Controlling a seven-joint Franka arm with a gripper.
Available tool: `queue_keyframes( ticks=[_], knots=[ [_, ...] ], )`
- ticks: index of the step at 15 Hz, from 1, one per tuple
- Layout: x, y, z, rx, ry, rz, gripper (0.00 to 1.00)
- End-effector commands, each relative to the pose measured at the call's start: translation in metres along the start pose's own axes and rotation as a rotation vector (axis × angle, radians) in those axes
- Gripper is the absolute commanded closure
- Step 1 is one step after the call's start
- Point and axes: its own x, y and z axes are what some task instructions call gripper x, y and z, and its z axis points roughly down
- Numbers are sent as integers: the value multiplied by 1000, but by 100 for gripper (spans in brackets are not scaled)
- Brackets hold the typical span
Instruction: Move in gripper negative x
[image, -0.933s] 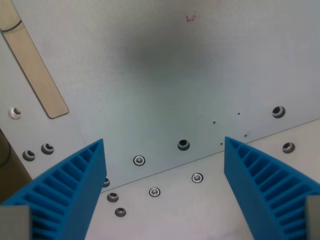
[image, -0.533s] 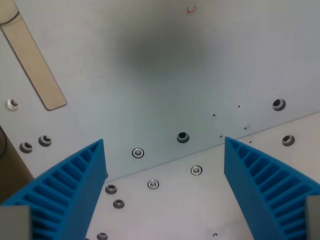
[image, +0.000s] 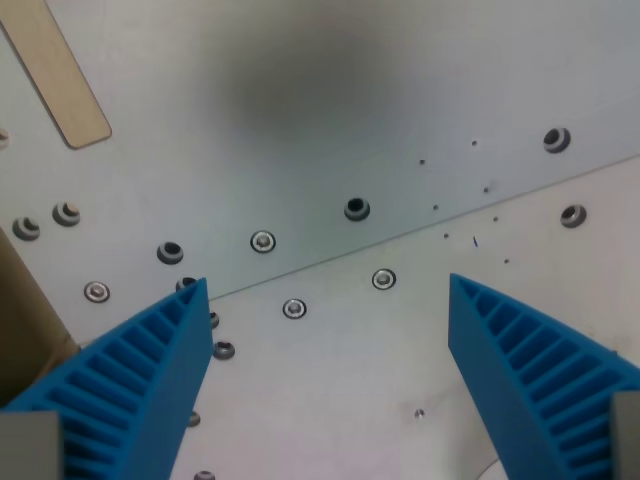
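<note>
My gripper (image: 328, 385) and a bare metal table show in the wrist view. The two blue ribbed fingers, one at lower left (image: 130, 385) and one at lower right (image: 535, 380), stand wide apart, so the gripper is open with nothing between them. Below them lie two light grey plates (image: 330, 120) meeting along a slanted seam (image: 400, 238), dotted with several screws and bolt holes (image: 356, 209).
A tan strip (image: 62, 85) lies flat at the upper left. A brown cardboard-like edge (image: 25, 320) shows at the far left, beside the left finger. A soft dark shadow falls on the upper plate.
The whole scene has slid upward in the picture, so the camera has moved. More of the lower plate and its screws shows now. The fingers keep the same spread.
</note>
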Motion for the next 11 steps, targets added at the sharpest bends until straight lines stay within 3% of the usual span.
queue_keyframes(
  ticks=[1,11],
  knots=[
    [-27,4,-3,32,64,19,0],
    [-77,3,0,32,64,19,0]
  ],
)
